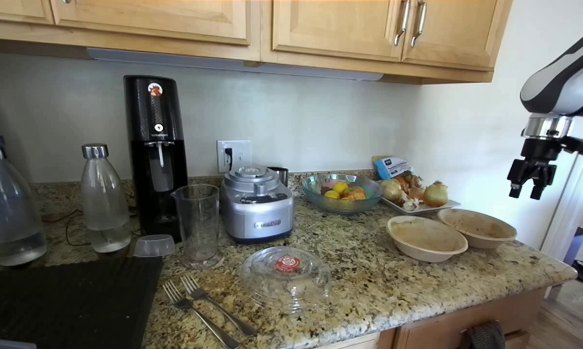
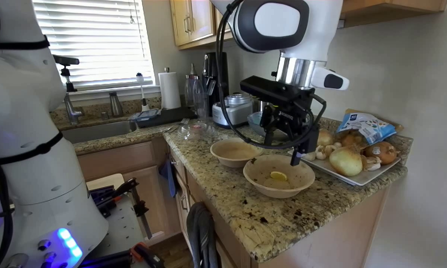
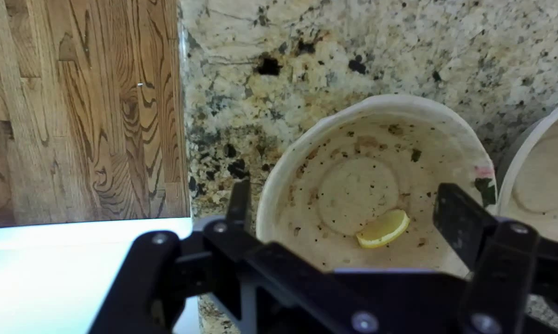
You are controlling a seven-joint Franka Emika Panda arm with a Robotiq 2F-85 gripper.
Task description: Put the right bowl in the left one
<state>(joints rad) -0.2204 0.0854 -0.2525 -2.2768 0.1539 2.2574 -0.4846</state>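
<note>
Bowls, two: shallow, round, tan, both upright on a speckled stone bench (image 2: 253,223), one just beside the other; whether their rims touched we could not tell.

Item, the right bowl (image 3: 353,190): nearer the end of the bench, crumbed within, a lemon wedge (image 3: 385,228) on its floor, a dark leafy scrap (image 3: 485,190) near the rim. Item, the left one (image 2: 236,150): paler inside, set on the side of the food processor (image 1: 257,213), holding no bowl.

Item, the pincer (image 1: 525,194): fingers (image 3: 462,222) parted wide, nothing between them; in the wrist view we saw it over the right bowl, and in an exterior view it hung well above the bench.

Progress, by our estimate: opening stage only. Done: the pincer stood over the bowl to be moved, which we read as lining up for a grasp. Outstanding, in our judgement: lowering to the rim, closing on the wall, lifting, carrying across to the left one, setting down inside, letting go. Neither bowl stood inside the other.

Sundries: a white plate (image 2: 365,178) of onions (image 2: 345,160) and garlic (image 2: 321,152) near the right bowl, and a glass bowl (image 1: 337,207) of fruit (image 1: 340,187) behind; we judged the plate near enough to want watching.
</note>
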